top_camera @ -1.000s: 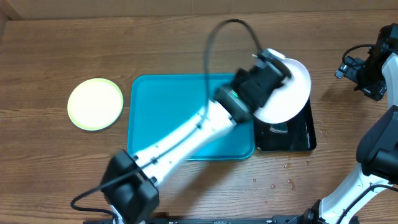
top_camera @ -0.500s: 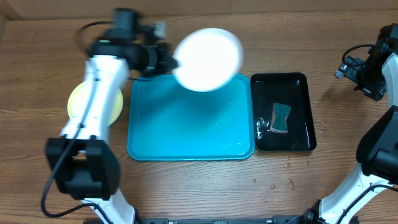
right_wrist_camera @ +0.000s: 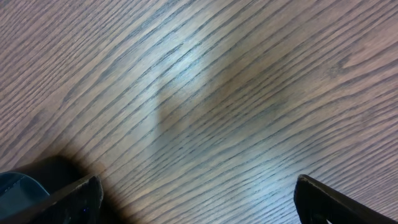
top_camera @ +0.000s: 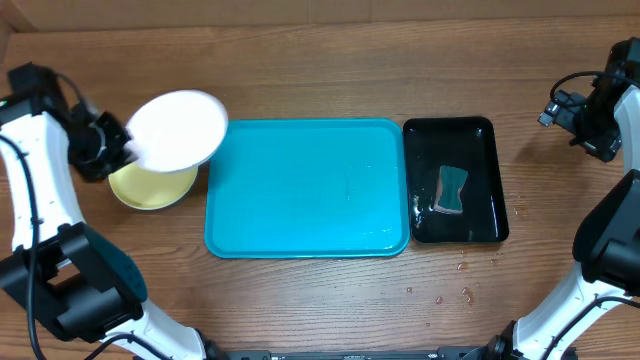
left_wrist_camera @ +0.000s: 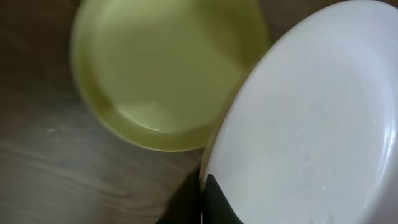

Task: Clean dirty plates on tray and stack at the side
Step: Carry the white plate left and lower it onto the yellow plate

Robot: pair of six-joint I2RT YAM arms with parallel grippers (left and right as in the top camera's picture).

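White plate (top_camera: 178, 128) now leftward over yellow-green plate (top_camera: 150, 190) rim

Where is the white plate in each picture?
Overhead: far left, white plate overlapping the yellow-green plate.
Left wrist: it fills the right side.
Right wrist: not there, only the wooden table.
Shared landmark: the yellow-green plate, upper left in the left wrist view.

White plate (top_camera: 177, 130) over yellow-green plate (top_camera: 150, 189)

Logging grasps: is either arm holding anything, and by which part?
The left gripper holds the white plate by its rim; the right gripper, open, holds nothing.
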